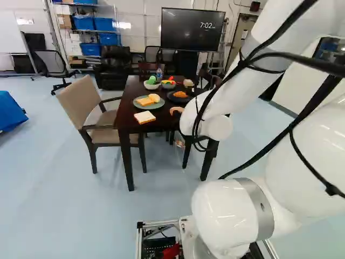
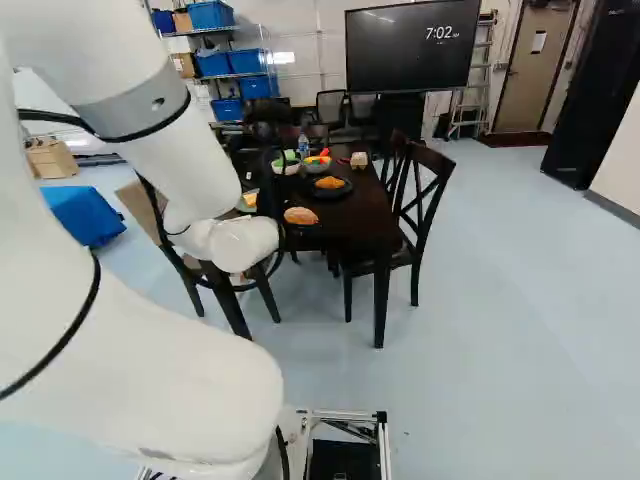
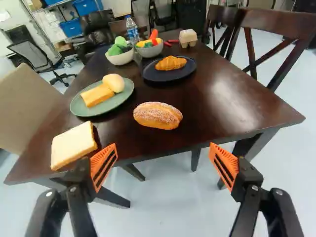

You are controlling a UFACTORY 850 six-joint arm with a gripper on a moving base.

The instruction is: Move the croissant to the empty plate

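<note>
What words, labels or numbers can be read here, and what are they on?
"7:02" on the large dark screen; the tiny marks after it are unreadable.
Bottle label: too small and blurred to read.
Sheet on the door: too small to read.

A lab or workroom, by the grey metal shelving with blue plastic bins and grey mesh swivel chair beyond the black, orange-padded gripper.
</note>
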